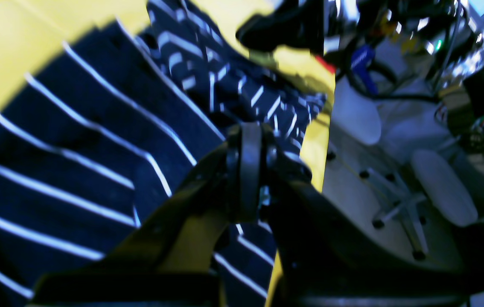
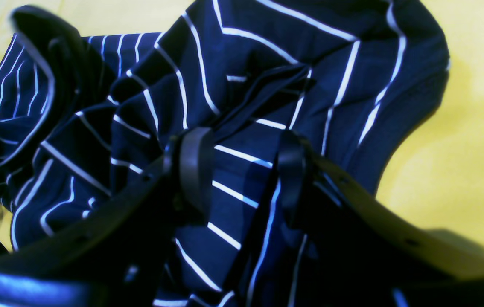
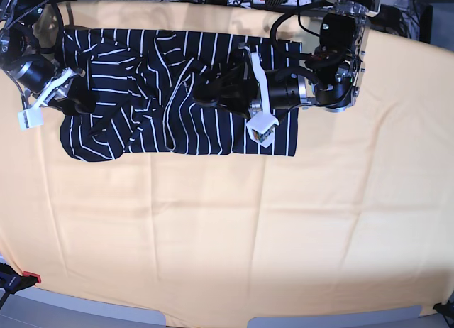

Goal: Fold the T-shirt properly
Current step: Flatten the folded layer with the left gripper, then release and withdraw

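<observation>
Base view shows you the T-shirt (image 3: 142, 122) lying at the far side of the yellow-covered tabletop (image 3: 234, 228), spread sideways as a wide dark band with its white stripes running across it. You are not far along, as I judge it: the near edge lies fairly straight and the right part is flat, but the middle and left are rucked into ridges and no clean, squared fold shows anywhere. What you have looks like a rough partial gather, not a finished stack.

Your left tool (image 1: 250, 170) sits over the middle of the garment, on the base view's right. In its own wrist view the jaws are pressed together; striped cloth lies bunched just past the tips, but the blur keeps you from telling whether any fabric is pinched between them.

Your right tool (image 2: 242, 170) is at the shirt's left end in the base view. Its jaws stand apart with striped fabric lying between them, not clamped as far as you can see, and crumpled folds pile up beyond.

Left for you, by my reading: smooth the wrinkled centre, bring the sides in, and lay one half squarely over the other.
</observation>
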Motion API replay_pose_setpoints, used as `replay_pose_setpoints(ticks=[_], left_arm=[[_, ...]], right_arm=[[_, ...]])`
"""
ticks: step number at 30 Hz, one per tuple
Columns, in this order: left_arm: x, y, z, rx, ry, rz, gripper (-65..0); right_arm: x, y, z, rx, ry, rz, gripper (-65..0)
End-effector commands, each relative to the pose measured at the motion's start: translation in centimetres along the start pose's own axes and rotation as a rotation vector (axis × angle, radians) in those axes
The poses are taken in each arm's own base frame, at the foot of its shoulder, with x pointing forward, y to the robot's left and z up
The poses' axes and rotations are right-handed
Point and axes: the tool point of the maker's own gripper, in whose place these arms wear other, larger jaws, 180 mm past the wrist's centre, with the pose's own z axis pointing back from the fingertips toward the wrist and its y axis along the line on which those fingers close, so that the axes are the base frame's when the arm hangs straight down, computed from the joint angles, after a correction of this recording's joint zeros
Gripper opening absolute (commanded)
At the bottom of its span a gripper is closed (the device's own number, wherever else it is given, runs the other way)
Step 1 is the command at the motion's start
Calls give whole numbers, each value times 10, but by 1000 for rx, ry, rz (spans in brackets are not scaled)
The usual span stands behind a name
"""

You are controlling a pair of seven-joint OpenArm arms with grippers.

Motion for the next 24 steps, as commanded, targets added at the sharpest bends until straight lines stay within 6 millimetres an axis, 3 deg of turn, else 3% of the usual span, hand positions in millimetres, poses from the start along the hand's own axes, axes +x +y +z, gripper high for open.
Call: replay_pose_setpoints(ticks=[1,5,8,11,14,20,24], left_arm=[[17,-6,1,-29,-51,-27,-650],[45,-6,25,0,-92,-94,-650],[66,25,65,187,-151,-147,-650],[61,49,90,328,-153,-97,-650],[38,43,82,315,-102,-60,-650],[-8,6,40,151,12,-15,-650],[-33,-2,16,108,90,-12,-650]], right_arm=[[15,1,5,7,-43,31,-372],[13,1,5,6,-37,31,-372],[7,1,5,6,-3,30,-372],[4,1,5,6,13,30,-372],[10,2,4,15,-7,31,-372],[21,8,3,47,-48,25,-372],[24,7,3,45,-51,31,-372]])
